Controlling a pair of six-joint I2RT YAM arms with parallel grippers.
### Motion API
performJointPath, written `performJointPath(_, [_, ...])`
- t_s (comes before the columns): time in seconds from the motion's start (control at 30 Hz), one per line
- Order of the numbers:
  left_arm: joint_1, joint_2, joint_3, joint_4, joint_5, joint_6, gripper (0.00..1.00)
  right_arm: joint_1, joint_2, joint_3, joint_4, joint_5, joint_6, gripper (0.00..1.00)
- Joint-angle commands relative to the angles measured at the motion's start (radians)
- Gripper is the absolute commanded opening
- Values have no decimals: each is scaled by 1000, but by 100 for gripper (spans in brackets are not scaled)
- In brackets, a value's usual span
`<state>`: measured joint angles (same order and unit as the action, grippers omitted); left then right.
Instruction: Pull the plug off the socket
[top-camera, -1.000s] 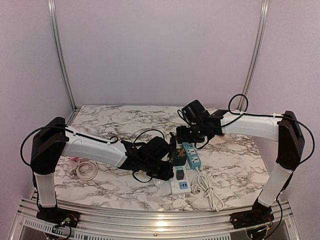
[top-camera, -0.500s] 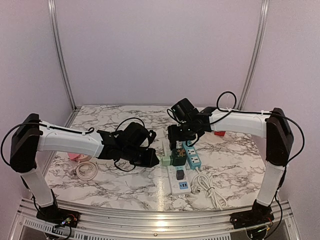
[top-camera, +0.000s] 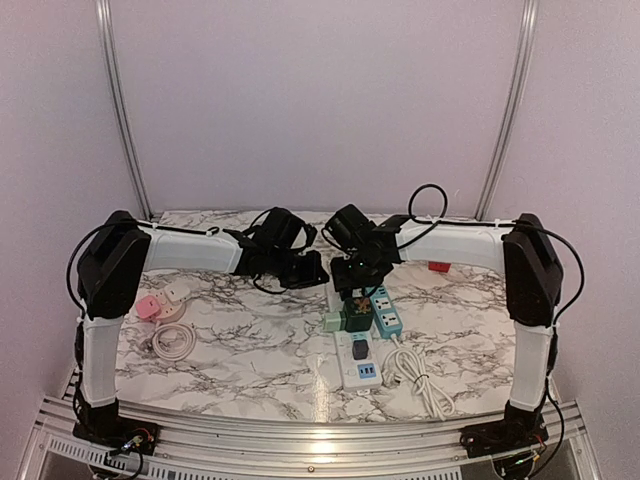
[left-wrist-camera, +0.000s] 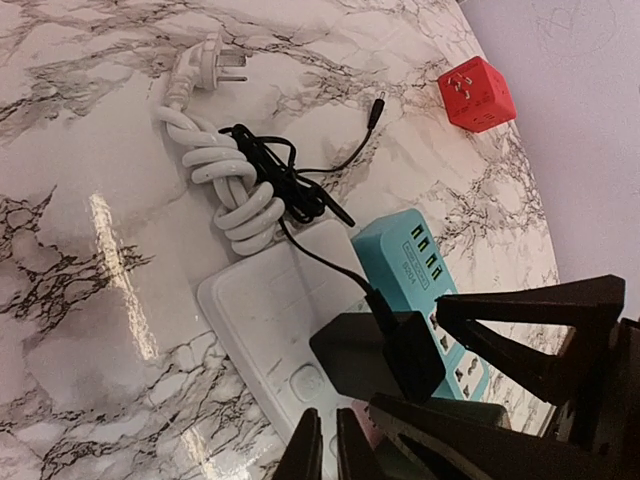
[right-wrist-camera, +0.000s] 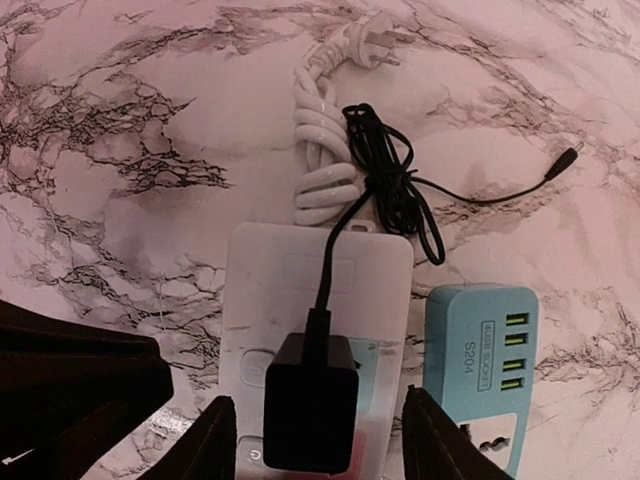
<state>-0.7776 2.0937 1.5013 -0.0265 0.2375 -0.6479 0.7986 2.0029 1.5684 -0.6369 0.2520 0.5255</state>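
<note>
Marble tabletop (top-camera: 250, 370) under pale lilac walls, seen from above: both arms reach toward the far middle. The left gripper (top-camera: 316, 270) hangs just left of the strips, near the right gripper (top-camera: 352, 288), which points down over the far end of the white strip (top-camera: 355, 378). The black plug (top-camera: 360, 350) sits in that strip, toward its far end. A teal strip (top-camera: 387, 315) lies along its right side, a red cube (top-camera: 438, 266) stands further right, and a coiled white cable (top-camera: 415, 375) lies by the near end. From this height I cannot tell how wide either set of jaws stands.

In the left wrist view, the left gripper's fingers (left-wrist-camera: 305, 455) show at the bottom edge. They are almost together, with only a thin slit between them, and they hold and touch nothing. Beyond them the plug (left-wrist-camera: 375, 355) is seated in the white strip (left-wrist-camera: 260, 310). Two black fingers of the right gripper (left-wrist-camera: 540, 320) come in from the right, spread apart, with their tips just short of the plug.

In the right wrist view, the right jaws stand fairly wide. The plug (right-wrist-camera: 310, 400) shows centred between the fingers (right-wrist-camera: 212, 445) with a bare gap on each side, and neither finger touches it. Its black cord (right-wrist-camera: 325, 270) runs away from it, tangles over the white cable (right-wrist-camera: 320, 130) and ends in a loose barrel tip (right-wrist-camera: 565, 160) on the tabletop.
</note>
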Motion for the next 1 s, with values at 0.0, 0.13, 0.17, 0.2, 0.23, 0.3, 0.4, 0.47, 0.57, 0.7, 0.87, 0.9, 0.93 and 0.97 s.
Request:
performJointPath(0.0, [14, 87, 72, 17, 75, -26, 7, 9, 20, 22, -26, 37, 28, 50])
performJointPath(0.13, [25, 152, 124, 59, 106, -59, 6, 10, 21, 5, -9, 39, 33, 45])
performJointPath(0.17, [28, 165, 135, 65, 113, -67, 5, 10, 22, 3, -6, 39, 33, 44])
performJointPath(0.2, [30, 179, 146, 71, 118, -74, 5, 9, 26, 2, -3, 39, 32, 43])
performJointPath(0.23, [30, 191, 159, 73, 124, -78, 5, 10, 28, 2, -2, 39, 30, 43])
performJointPath(0.3, [32, 216, 188, 62, 124, -84, 4, 10, 31, 1, 1, 42, 29, 43])
performJointPath(0.4, [34, 250, 223, 37, 115, -89, 1, 9, 36, -1, 7, 44, 25, 43])
performJointPath(0.47, [35, 265, 233, 29, 110, -92, 0, 10, 40, 1, 10, 44, 24, 42])
performJointPath(0.57, [37, 279, 235, 28, 105, -89, 0, 10, 41, -1, 16, 43, 22, 41])
performJointPath(0.7, [38, 279, 210, -3, 89, -88, 0, 9, 47, 2, 21, 43, 18, 40])
performJointPath(0.87, [40, 272, 183, -19, 66, -83, 0, 11, 54, 5, 26, 39, 17, 32])
performJointPath(0.9, [40, 272, 182, -27, 58, -82, 0, 11, 55, 6, 26, 38, 17, 30])
performJointPath(0.93, [40, 274, 181, -34, 54, -80, 0, 11, 56, 7, 26, 40, 18, 28])
performJointPath(0.97, [40, 276, 183, -41, 48, -80, 0, 11, 55, 8, 26, 42, 19, 26])
